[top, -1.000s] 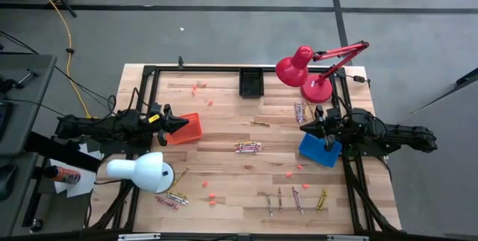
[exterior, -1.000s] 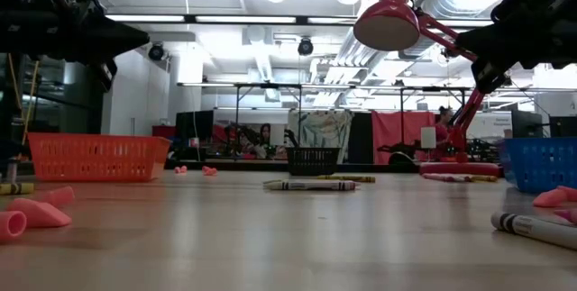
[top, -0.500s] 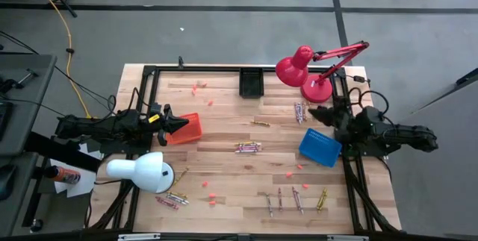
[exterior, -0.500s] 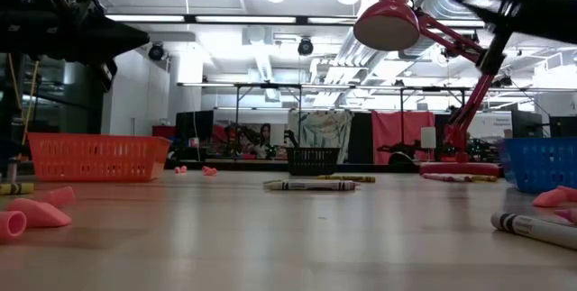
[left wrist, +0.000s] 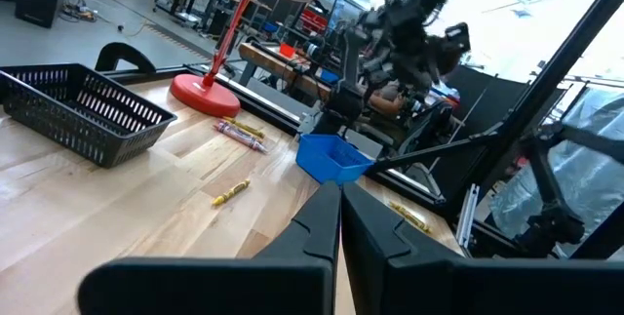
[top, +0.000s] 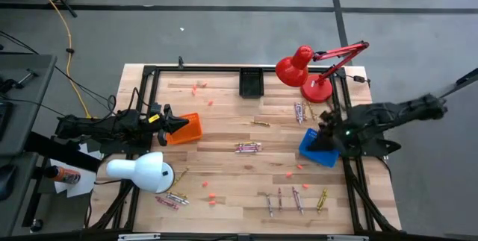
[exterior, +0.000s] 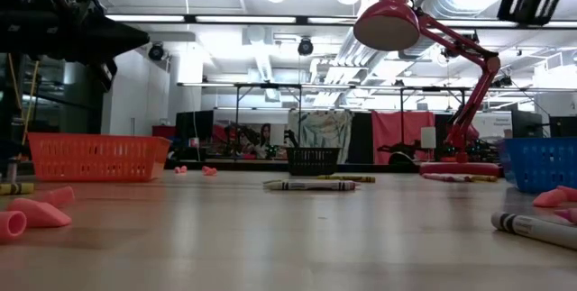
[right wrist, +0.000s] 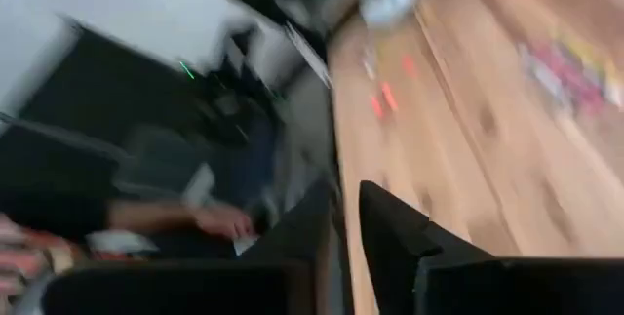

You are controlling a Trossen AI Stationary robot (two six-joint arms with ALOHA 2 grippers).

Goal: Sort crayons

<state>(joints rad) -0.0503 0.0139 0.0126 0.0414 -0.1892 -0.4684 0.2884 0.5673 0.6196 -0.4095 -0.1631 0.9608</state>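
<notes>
Wooden table [top: 224, 121] carries scattered crayons [top: 248, 148], mostly mid-table and along the near edge. Right gripper [top: 326, 130] hovers over the blue bin [top: 317, 151], fingers slightly parted, apparently empty; a pickup comes next. Left gripper [top: 178, 124], fingers pressed together, waits by the orange basket [top: 190, 129].

You find no text you can read in any of these views: no label, brand, number or sign comes out legibly. The crayons [exterior: 309, 185] lying on the table [top: 224, 133] carry paper wrappers, but whatever is printed on them is too small for you to make out
</notes>
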